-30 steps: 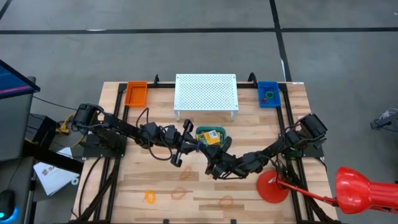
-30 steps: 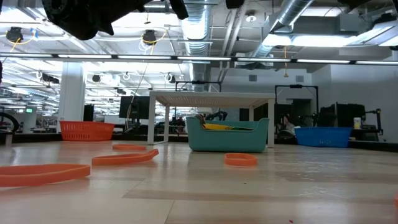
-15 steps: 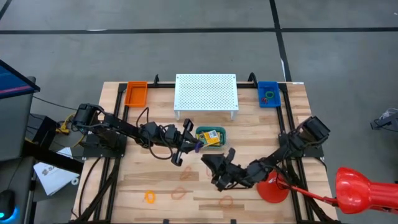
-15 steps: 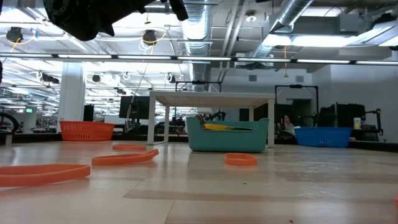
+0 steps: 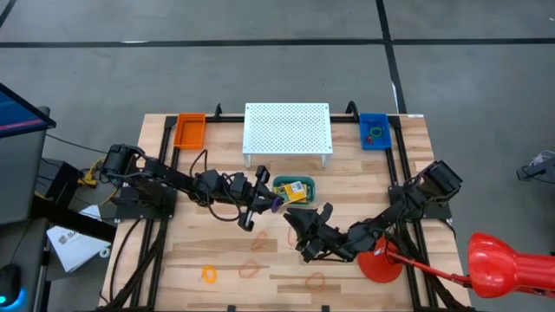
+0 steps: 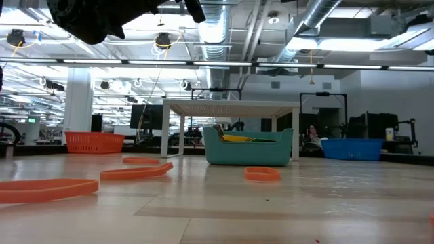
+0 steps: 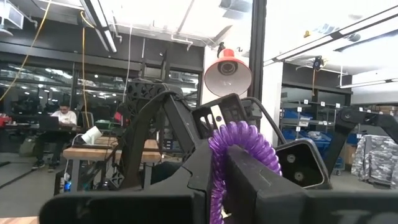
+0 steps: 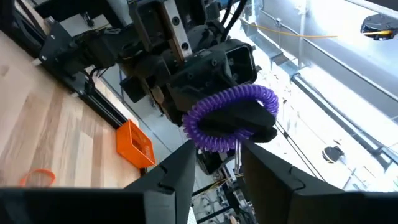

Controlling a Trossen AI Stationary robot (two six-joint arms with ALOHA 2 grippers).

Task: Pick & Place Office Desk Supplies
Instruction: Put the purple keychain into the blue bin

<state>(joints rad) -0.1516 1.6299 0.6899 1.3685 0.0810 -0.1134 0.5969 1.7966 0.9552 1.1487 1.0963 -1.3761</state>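
Observation:
A purple coiled rubber band (image 5: 276, 205) sits in my shut left gripper (image 5: 270, 202), high above the table's middle, just left of a teal bin (image 5: 310, 184). The bin holds a yellow-and-green crayon box (image 5: 293, 191). My right gripper (image 5: 310, 220) hovers open a little nearer and to the right. It faces the left one and holds nothing. Its wrist view shows the band (image 8: 231, 113) beyond its spread fingers. Several orange bands (image 5: 251, 269) lie flat on the near part of the table. My left gripper has the purple band's loop over one finger (image 7: 273, 180), with a stretch of the coil (image 7: 215, 180) passing down between the two fingers. The fingers point toward the table's right, tipped slightly up. The band is lifted clear of the table and arches above the fingertip.
A white perforated stand (image 5: 288, 130) is at the far middle, an orange bin (image 5: 189, 130) at the far left, and a blue bin (image 5: 375, 132) with small bands at the far right. A red disc (image 5: 381, 260) lies near the right arm.
My right gripper has opened and drawn back from the left gripper toward the table's near right, rolling a little. My left gripper has kept still with the purple band.

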